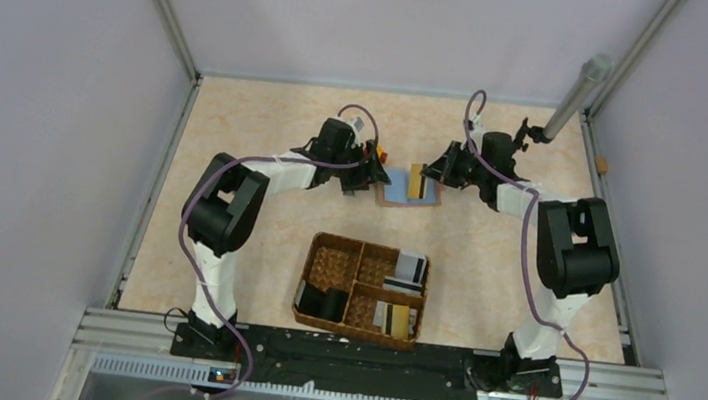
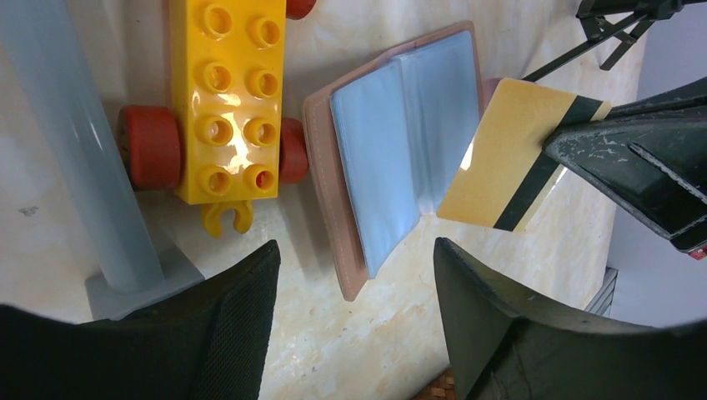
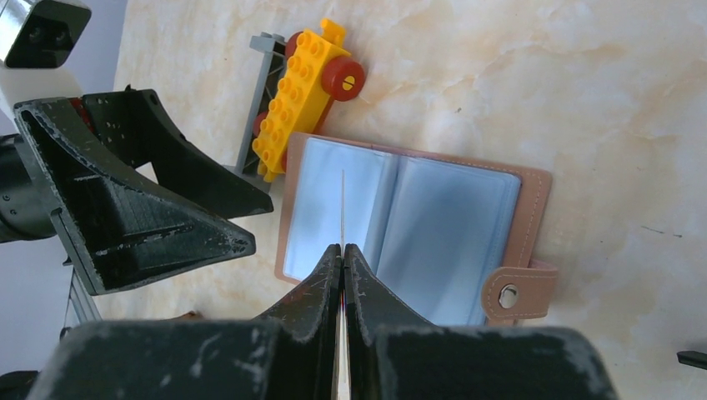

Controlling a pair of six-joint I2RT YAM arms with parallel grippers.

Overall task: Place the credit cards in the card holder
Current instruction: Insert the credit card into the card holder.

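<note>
From above, the card holder [image 1: 395, 187] lies open beyond the basket [image 1: 352, 336]; at the left wrist, the left gripper [image 2: 357, 292] stands spread and empty near it; at the right wrist, the right gripper [image 3: 343, 250] pinches a gold card [image 3: 343, 208] edge-on over its pages, so insertion is in hand and needs a pocket-aligned slide.

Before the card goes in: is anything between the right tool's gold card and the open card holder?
Nothing visible does. The gold card, pinched in the right tool, hangs over the card holder with its blue sleeves bare. The yellow toy car sits beside it; the left tool is open nearby.
</note>
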